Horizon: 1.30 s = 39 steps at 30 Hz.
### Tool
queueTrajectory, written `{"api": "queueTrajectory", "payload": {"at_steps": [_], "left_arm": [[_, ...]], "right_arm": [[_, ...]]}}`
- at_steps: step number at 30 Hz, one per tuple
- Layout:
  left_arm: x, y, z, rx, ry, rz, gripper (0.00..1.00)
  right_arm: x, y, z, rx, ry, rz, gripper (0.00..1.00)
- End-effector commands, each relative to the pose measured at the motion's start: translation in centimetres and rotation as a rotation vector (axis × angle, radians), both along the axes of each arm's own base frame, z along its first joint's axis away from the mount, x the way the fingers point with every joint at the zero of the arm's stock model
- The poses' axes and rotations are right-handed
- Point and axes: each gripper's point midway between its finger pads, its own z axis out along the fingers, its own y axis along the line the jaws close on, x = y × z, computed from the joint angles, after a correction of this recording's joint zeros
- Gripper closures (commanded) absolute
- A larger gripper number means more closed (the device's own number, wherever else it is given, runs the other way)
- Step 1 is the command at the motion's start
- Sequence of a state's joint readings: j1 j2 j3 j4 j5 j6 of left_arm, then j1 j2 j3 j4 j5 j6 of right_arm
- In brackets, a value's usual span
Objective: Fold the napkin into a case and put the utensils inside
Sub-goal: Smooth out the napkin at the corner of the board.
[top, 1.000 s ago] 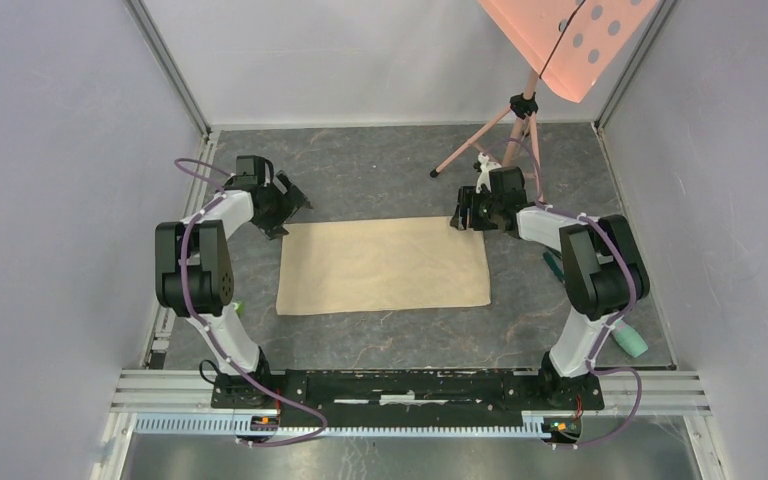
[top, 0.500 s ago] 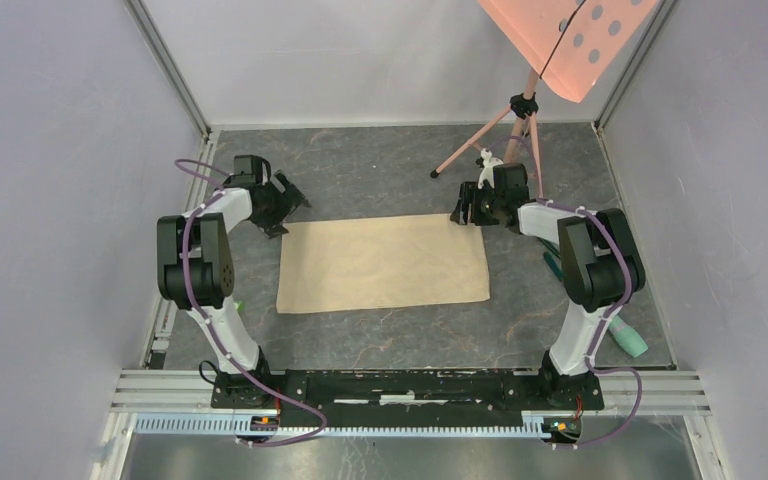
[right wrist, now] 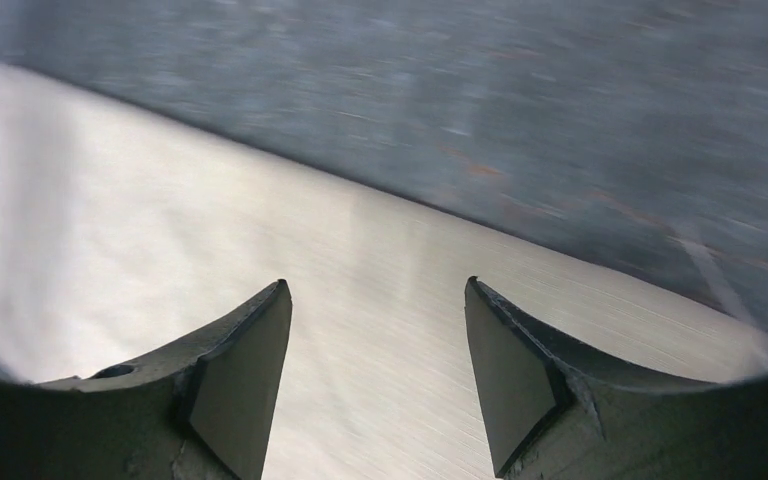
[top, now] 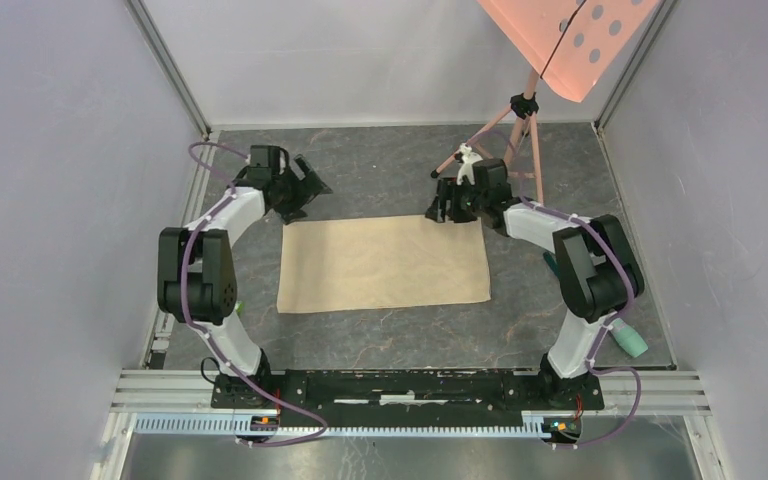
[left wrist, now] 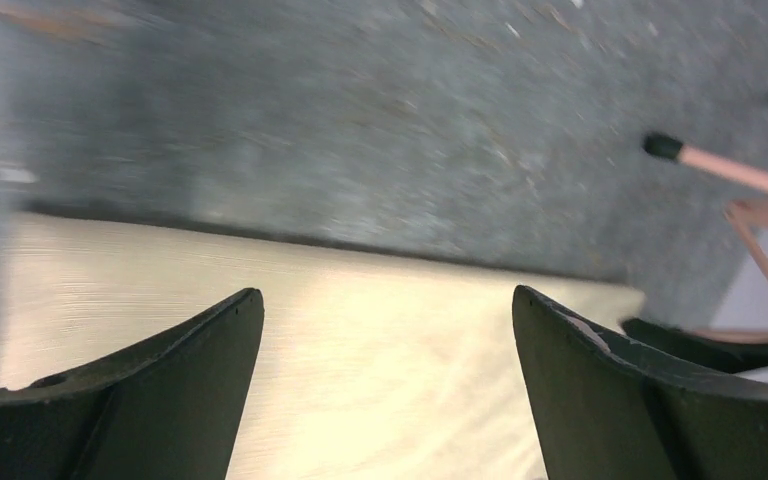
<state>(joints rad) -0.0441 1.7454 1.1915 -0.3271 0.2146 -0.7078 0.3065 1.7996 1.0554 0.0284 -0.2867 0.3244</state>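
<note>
The napkin [top: 383, 265] lies flat on the bench [top: 390, 170]. Left fingers [left wrist: 160, 400] and right fingers [right wrist: 540, 390] hang near its far edge, both spread apart, gripping nothing.

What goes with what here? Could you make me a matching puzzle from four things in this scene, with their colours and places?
Things:
1 napkin
2 left tool
3 tripod
4 cylinder

Descriptions:
A pink, far right corner
B mint green, lying at the near right
C beige, flat in the middle
D black, open, by the napkin's far left corner

Pairs: 1-C; 2-D; 3-A; 4-B
</note>
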Motion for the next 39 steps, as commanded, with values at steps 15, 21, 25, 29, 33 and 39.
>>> {"api": "queueTrajectory", "payload": {"at_steps": [15,21,25,29,33,39], "left_arm": [[1.3,0.9,-3.8,0.008,0.079,0.004,0.0],[-0.1,-2.8,2.6,-0.06,-0.053,-0.097,0.0],[-3.1,-6.6,2.2,-0.187,-0.026,-0.185,0.0],[-6.0,-6.1,-0.7,-0.163,0.036,-0.175,0.0],[-8.2,-2.6,-4.8,-0.085,0.145,-0.1,0.0],[-9.2,-0.5,-5.0,-0.018,0.185,-0.112,0.0]], "right_arm": [[0.7,-1.5,-2.8,-0.039,0.027,-0.004,0.31],[-1.9,1.0,2.6,-0.001,-0.057,0.07,0.29],[-6.1,4.0,2.9,0.113,-0.027,0.171,0.29],[-8.9,2.8,0.7,0.105,0.017,0.17,0.28],[-11.1,-1.7,-4.1,-0.056,0.109,0.119,0.26],[-11.6,-5.4,-4.2,-0.195,0.12,0.074,0.27]]}}
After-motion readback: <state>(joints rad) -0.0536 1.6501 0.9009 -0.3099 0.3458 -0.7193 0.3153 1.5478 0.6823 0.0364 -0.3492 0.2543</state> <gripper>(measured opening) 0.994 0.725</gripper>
